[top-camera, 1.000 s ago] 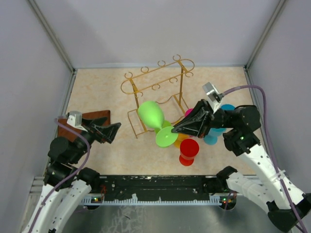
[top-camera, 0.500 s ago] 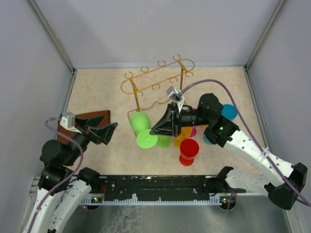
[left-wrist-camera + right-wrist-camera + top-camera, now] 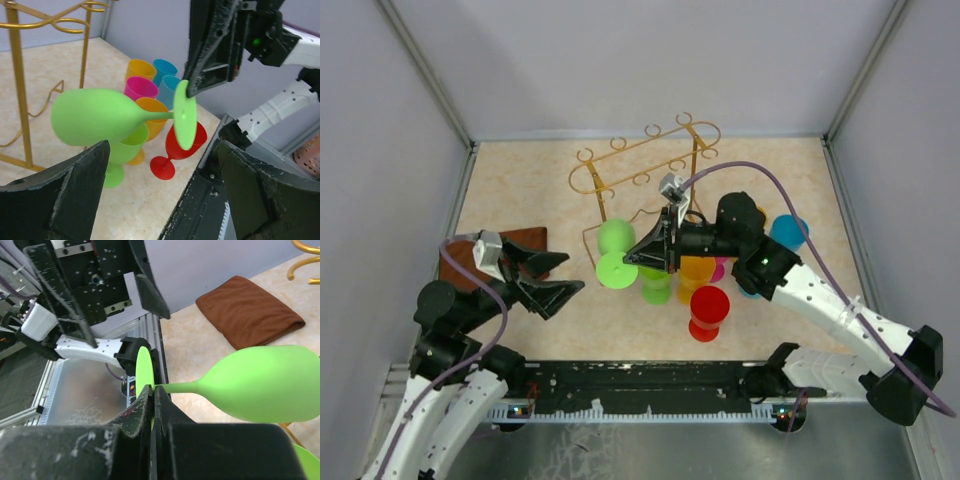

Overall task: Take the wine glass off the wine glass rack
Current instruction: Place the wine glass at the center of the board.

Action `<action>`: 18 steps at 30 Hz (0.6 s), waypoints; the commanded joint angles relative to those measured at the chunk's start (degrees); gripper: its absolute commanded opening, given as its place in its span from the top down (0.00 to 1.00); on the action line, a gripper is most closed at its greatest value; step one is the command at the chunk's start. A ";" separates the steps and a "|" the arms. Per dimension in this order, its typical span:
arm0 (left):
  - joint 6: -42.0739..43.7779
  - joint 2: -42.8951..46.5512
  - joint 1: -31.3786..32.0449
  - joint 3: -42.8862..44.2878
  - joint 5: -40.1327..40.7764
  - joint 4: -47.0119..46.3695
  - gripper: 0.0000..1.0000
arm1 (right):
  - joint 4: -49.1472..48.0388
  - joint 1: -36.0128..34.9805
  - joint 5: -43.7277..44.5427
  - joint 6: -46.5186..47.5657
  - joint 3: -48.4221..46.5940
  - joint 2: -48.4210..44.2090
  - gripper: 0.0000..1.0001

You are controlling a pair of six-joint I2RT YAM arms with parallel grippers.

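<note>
A light green wine glass [image 3: 616,239] hangs sideways in the air in front of the gold wire rack [image 3: 642,160], clear of its top rails. My right gripper [image 3: 638,258] is shut on the edge of the glass's round foot [image 3: 142,371], with the bowl [image 3: 270,385] pointing away. In the left wrist view the glass [image 3: 95,116] lies level with its foot [image 3: 184,120] pinched by the right fingers [image 3: 210,65]. My left gripper [image 3: 556,276] is open and empty, just left of the glass, jaws wide apart [image 3: 160,190]. A rack upright [image 3: 15,75] stands behind the bowl.
Several coloured goblets stand right of the rack base: red [image 3: 708,310], green [image 3: 656,285], orange [image 3: 696,272], pink [image 3: 718,268], blue [image 3: 785,232]. A folded brown cloth [image 3: 520,242] lies at the left under the left arm. Grey walls enclose the table.
My right gripper has carried the green glass to the left, toward the left arm. My left gripper has moved right toward the glass and its jaws stand wider.
</note>
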State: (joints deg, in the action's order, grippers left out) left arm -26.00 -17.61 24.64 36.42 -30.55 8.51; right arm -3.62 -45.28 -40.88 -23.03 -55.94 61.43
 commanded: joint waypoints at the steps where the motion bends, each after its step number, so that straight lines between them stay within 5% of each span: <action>1: -2.17 -1.36 -0.02 -1.09 -11.70 -7.64 0.08 | -3.72 -0.38 4.11 1.42 0.05 -0.26 1.00; 9: -5.90 -8.11 0.05 -3.09 -19.10 -10.57 0.24 | -10.78 -0.34 1.35 -1.85 1.74 0.01 1.00; 18: -10.38 -10.95 0.02 -5.25 -18.47 -18.23 0.43 | -11.48 -0.42 0.19 -2.27 2.21 0.51 1.00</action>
State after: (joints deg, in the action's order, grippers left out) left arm -33.78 -28.51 24.64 31.81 -48.07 -3.31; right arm -10.72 -45.28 -39.70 -24.77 -53.25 61.69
